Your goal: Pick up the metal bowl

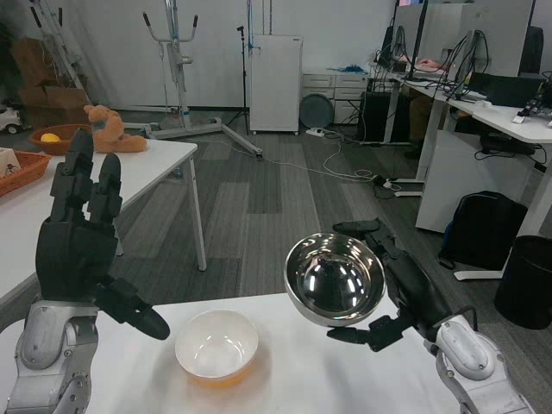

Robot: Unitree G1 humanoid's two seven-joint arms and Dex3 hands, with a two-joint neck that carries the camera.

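The metal bowl [335, 279] is shiny and silver, lifted off the white table [345, 379] and tilted so its inside faces me. My right hand [401, 289] grips it from the right, one finger over the top rim and the thumb under the bottom. My left hand [82, 241] is raised at the left with its fingers pointing up and thumb stretched toward the middle, holding nothing.
A white bowl [216, 345] sits on the table below and left of the metal bowl. A second white table [147, 168] at the back left carries wicker baskets [56, 138] and a plush toy [110, 129]. Desks, a backpack [483, 228] and a bin [526, 280] stand at the right.
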